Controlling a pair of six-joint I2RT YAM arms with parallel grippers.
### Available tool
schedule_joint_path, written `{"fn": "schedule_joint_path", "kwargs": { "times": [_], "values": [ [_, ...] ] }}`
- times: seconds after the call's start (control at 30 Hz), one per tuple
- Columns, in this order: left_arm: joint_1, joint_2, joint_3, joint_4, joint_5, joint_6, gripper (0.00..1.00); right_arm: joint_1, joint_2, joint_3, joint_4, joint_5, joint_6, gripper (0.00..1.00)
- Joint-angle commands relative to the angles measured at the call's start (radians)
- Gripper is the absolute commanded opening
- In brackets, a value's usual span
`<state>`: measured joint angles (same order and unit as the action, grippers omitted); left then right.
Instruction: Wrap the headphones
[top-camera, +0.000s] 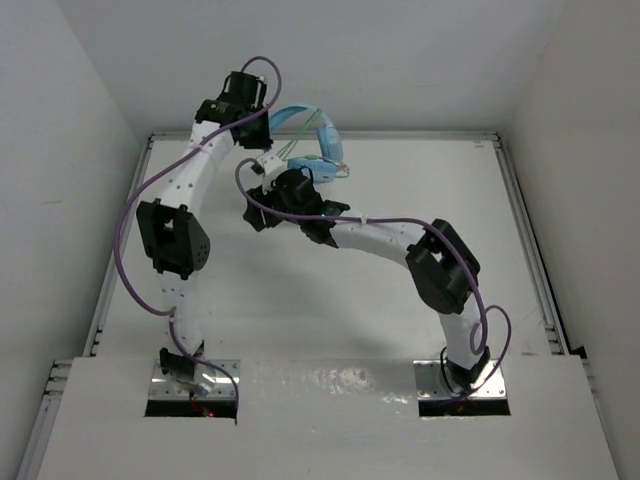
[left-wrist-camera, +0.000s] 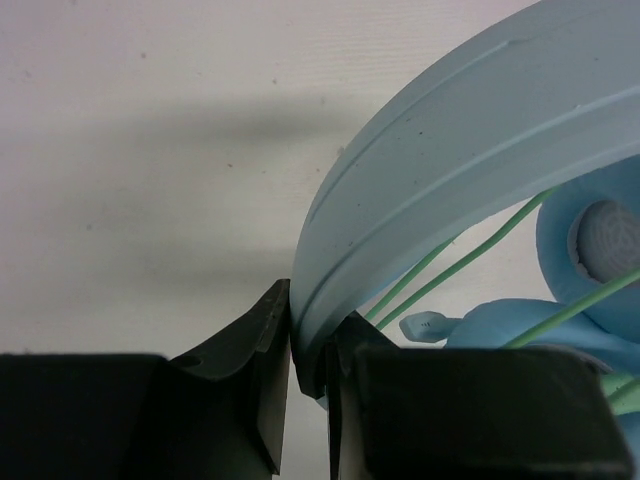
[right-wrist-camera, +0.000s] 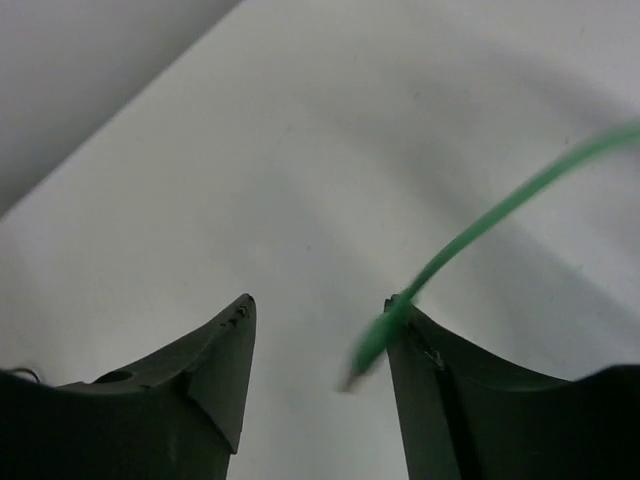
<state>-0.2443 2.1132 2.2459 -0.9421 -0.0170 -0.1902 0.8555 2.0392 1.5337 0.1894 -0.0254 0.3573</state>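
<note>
The left gripper (left-wrist-camera: 312, 305) is pinched tight on the headphones (top-camera: 318, 135), its two fingers clamped across the edge of the light blue headband (left-wrist-camera: 450, 170). From between the fingertips the band sweeps up and away to the right. An ear cup (left-wrist-camera: 600, 240) hangs beyond the right-hand finger, and strands of the thin green cable (left-wrist-camera: 460, 266) run under the arch just past that same fingertip. The whole set is held up off the table (right-wrist-camera: 300, 150), near its far edge.

The right gripper (right-wrist-camera: 320, 305) sits just this side of the headphones with its fingers standing well apart and nothing clamped. The loose end of the cable lies against the inner face of its right-hand finger, blurred, trailing off up and to the right.

The step in hand looks like taking up the cable for another turn round the band. To do it well, the cable should sit in the middle of the gap, not along one finger's edge, before the fingers close. The grip should fall a little back from the tip so the end cannot slip out. The left grip should hold firm so the band does not twist while the cable is drawn taut.
</note>
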Motion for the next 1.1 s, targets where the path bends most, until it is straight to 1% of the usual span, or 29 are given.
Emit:
{"fn": "schedule_joint_path", "kwargs": {
  "times": [0.0, 0.1, 0.17, 0.27, 0.33, 0.4, 0.43, 0.5, 0.57, 0.6, 0.67, 0.7, 0.77, 0.8, 0.83, 0.87, 0.9, 0.97, 1.0, 1.03, 1.07],
  "values": [
    [0.028, -0.079, -0.014, 0.066, 0.136, -0.092, 0.0, 0.014, -0.053, -0.056, -0.045, 0.022, -0.046, 0.55],
    [0.031, -0.09, -0.038, 0.078, 0.15, -0.097, 0.0, 0.014, -0.079, -0.116, -0.045, 0.022, -0.066, 0.58],
    [0.03, -0.094, -0.043, 0.097, 0.125, -0.091, 0.0, 0.014, -0.106, -0.167, -0.044, 0.022, -0.067, 0.6],
    [0.03, -0.094, -0.02, 0.106, 0.095, -0.083, 0.0, 0.014, -0.132, -0.237, -0.027, 0.016, -0.072, 0.64],
    [0.03, -0.093, -0.003, 0.112, 0.089, -0.08, 0.0, 0.014, -0.14, -0.28, -0.027, -0.014, -0.086, 0.69],
    [0.031, -0.094, 0.006, 0.121, 0.088, -0.084, 0.0, 0.014, -0.154, -0.308, -0.036, -0.045, -0.093, 0.77],
    [0.031, -0.094, 0.009, 0.123, 0.089, -0.086, 0.0, 0.014, -0.158, -0.337, -0.039, -0.059, -0.104, 0.87],
    [0.031, -0.094, 0.012, 0.126, 0.097, -0.092, 0.0, 0.014, -0.185, -0.372, -0.045, -0.074, -0.113, 0.99],
    [0.034, -0.093, 0.012, 0.128, 0.103, -0.101, 0.0, 0.016, -0.23, -0.443, -0.039, -0.061, -0.132, 0.99],
    [0.034, -0.091, 0.011, 0.128, 0.11, -0.104, 0.0, 0.014, -0.25, -0.498, -0.033, -0.026, -0.148, 0.99],
    [0.042, -0.088, 0.007, 0.128, 0.141, -0.12, 0.0, 0.014, -0.292, -0.553, -0.031, 0.013, -0.17, 0.99],
    [0.045, -0.087, 0.006, 0.126, 0.147, -0.123, 0.0, 0.014, -0.339, -0.607, -0.033, 0.022, -0.2, 0.99],
    [0.05, -0.085, -0.002, 0.126, 0.173, -0.132, 0.0, 0.016, -0.394, -0.664, -0.034, 0.067, -0.228, 0.99],
    [0.053, -0.084, -0.003, 0.126, 0.184, -0.133, 0.0, 0.014, -0.462, -0.69, -0.034, 0.077, -0.239, 0.99],
    [0.056, -0.084, -0.011, 0.129, 0.21, -0.14, 0.0, 0.014, -0.499, -0.74, -0.034, 0.079, -0.259, 0.94],
    [0.057, -0.081, -0.014, 0.129, 0.225, -0.146, 0.0, 0.014, -0.577, -0.78, -0.036, 0.081, -0.274, 0.87],
    [0.057, -0.081, -0.017, 0.129, 0.236, -0.146, 0.0, 0.013, -0.618, -0.793, -0.039, 0.081, -0.285, 0.75],
    [0.057, -0.081, -0.034, 0.134, 0.271, -0.149, 0.0, 0.014, -0.697, -0.807, -0.062, 0.105, -0.287, 0.43],
    [0.057, -0.081, -0.04, 0.135, 0.281, -0.15, 0.0, 0.014, -0.768, -0.801, -0.071, 0.123, -0.276, 0.24],
    [0.057, -0.081, -0.055, 0.137, 0.299, -0.153, 0.0, 0.013, -0.801, -0.79, -0.082, 0.142, -0.274, 0.22],
    [0.057, -0.081, -0.063, 0.137, 0.311, -0.155, 0.0, 0.013, -0.829, -0.77, -0.114, 0.171, -0.277, 0.25]
  ]
}}
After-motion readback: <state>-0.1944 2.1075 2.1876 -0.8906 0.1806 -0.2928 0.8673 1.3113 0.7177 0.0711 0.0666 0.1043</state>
